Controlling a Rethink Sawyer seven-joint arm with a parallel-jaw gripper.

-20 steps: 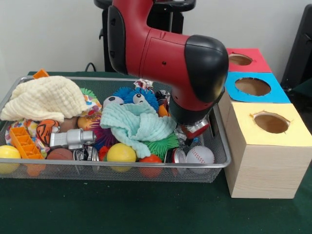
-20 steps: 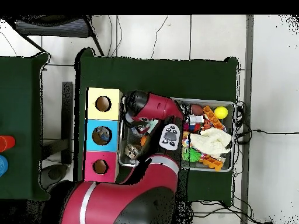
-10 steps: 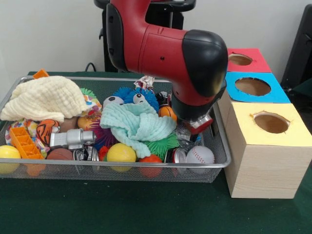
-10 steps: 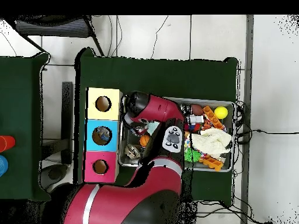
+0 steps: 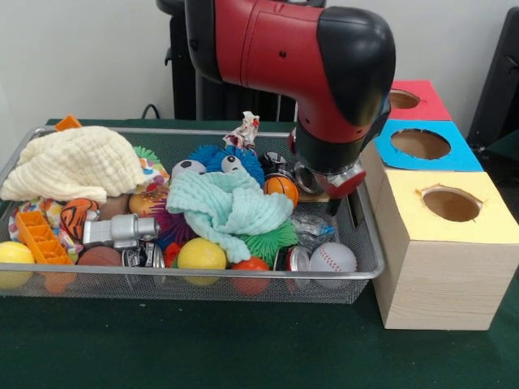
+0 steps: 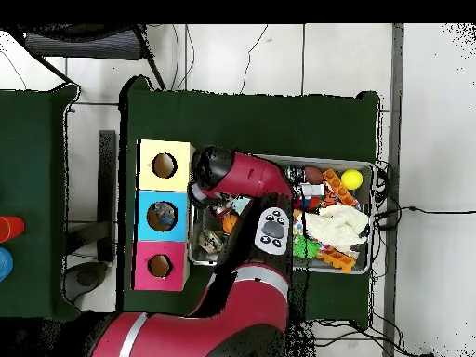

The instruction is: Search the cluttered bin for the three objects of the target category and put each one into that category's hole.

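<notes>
The bin (image 5: pixel 203 275) is a wide silver mesh tray full of clutter; it also shows in the overhead view (image 6: pixel 363 165). One see-through creased plastic piece (image 5: pixel 312 226) lies in the bin's right end, behind a baseball. I see no other clear pieces. My gripper (image 5: pixel 328 196) hangs under the red and black wrist, just above that piece and clear of the clutter. I cannot tell whether it holds anything. In the overhead view the arm hides the gripper. The red-topped hole (image 5: pixel 399 99) is the farthest box; it also shows in the overhead view (image 6: pixel 159 266).
The blue-topped hole (image 5: pixel 420 143) and yellow-topped hole (image 5: pixel 451 204) are right of the bin. The bin holds a cream cloth (image 5: pixel 73 162), a mint cloth (image 5: pixel 227 203), a baseball (image 5: pixel 332 258), a yellow ball (image 5: pixel 201 254), a metal can (image 5: pixel 296 258) and an orange ball (image 5: pixel 280 186).
The arm has lifted, and the gripper has risen out of the clutter at the bin's right end. An orange ball and the clear piece below it now show.
</notes>
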